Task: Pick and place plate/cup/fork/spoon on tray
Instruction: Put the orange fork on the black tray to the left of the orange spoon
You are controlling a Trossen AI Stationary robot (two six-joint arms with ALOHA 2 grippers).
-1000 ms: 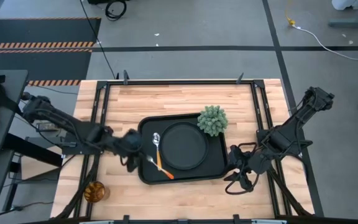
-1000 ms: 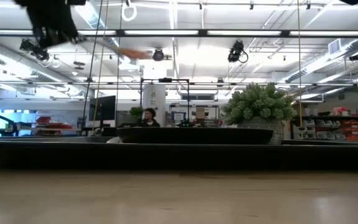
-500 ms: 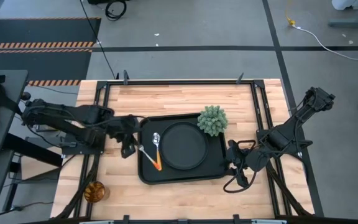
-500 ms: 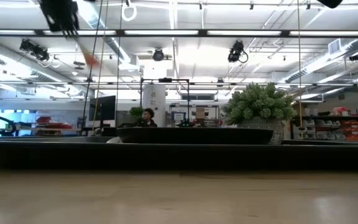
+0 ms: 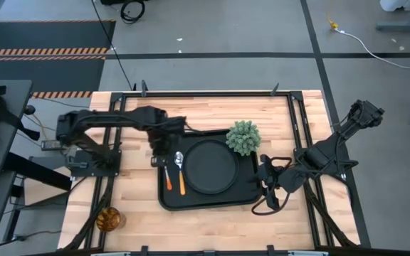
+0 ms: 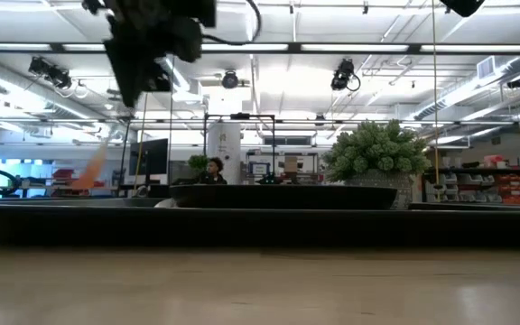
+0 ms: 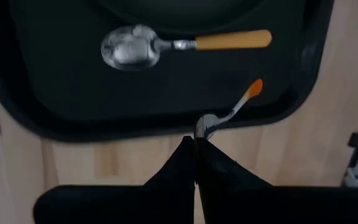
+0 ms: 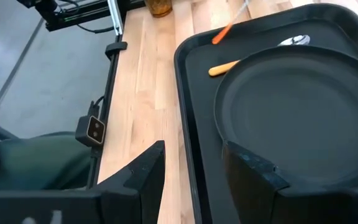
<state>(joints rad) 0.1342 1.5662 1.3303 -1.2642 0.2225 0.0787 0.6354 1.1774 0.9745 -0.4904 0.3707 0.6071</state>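
Note:
My left gripper [image 5: 164,159] is over the left part of the black tray [image 5: 244,198], shut on the fork [image 5: 168,178], whose red-orange handle [image 7: 253,88] hangs below it. The spoon [image 5: 180,171] lies flat in the tray beside the round black plate [image 5: 211,167], which rests on the tray's floor. The amber cup [image 5: 108,219] stands on the table near its front left corner. My right gripper [image 8: 194,168] hovers open over the tray's right rim [image 8: 188,149], one finger on either side of it, touching nothing. My left gripper pinches the fork's metal head end [image 7: 204,126] between its two shut fingertips. The fingers come from above, pointing down. The fork hangs slanting below them, handle lowest [image 6: 91,169], clear of the tray.
A small green potted plant [image 5: 243,136] stands at the tray's far right corner. Black frame rails [image 5: 116,128] run along the table's left, right and far edges. Bare wood lies in front of the tray and to its left.
My left gripper has swung from the tray's near left corner toward the far edge, tipping until it points down, and has stayed shut on the fork. The fork, held out nearly level before, now hangs with its handle down. My right gripper has shifted and turned a little.

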